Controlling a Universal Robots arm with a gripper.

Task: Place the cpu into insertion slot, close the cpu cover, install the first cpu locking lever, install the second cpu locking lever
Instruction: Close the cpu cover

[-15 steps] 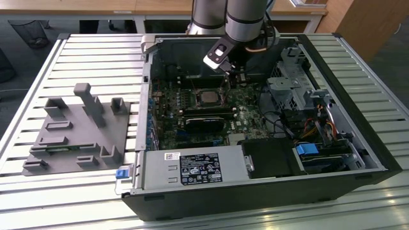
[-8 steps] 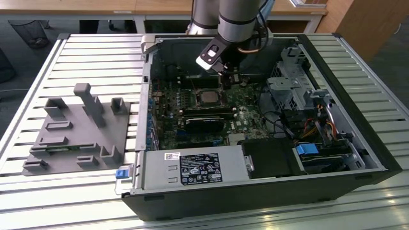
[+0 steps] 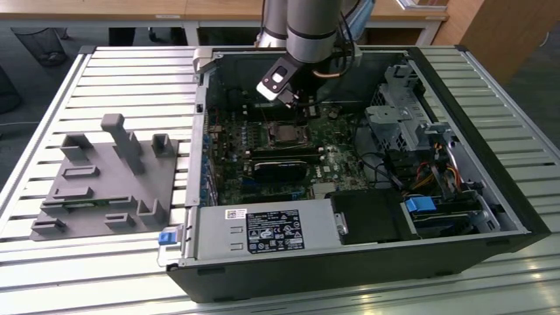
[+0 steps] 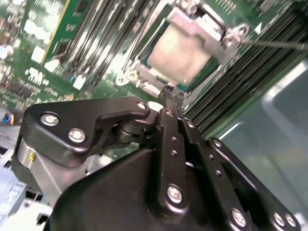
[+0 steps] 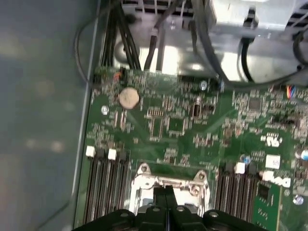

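My gripper (image 4: 173, 94), two slim black fingers on black linkage arms, has its tips pressed together with nothing between them. It hangs low over the board, just short of the socket.

Directly beyond my fingertips (image 4: 169, 90) lies the cpu (image 4: 179, 52), a small flat square chip with a pale silvery-tan metal face, matte and evenly lit. It sits level inside the insertion slot (image 4: 144, 73), a square socket with a silver metal rim. The cpu cover (image 4: 204, 25), a thin silver frame plate with a square window, stands open, tipped up on the slot's far side, and the chip's face lies uncovered. From the cover's far corner a thin silver rod (image 4: 276, 44) runs away from me; I cannot tell whether it is latched.

On both sides of the socket run long black memory slots (image 5: 103, 187) on the green circuit board (image 5: 173, 126). Farther ahead sits a round silver coin battery (image 5: 129, 97).

In the exterior view, the open black computer case (image 3: 490, 246) lies around me on a slatted metal table (image 3: 131, 65), with a grey plastic fixture block (image 3: 105, 177) well away on the exterior view's left.
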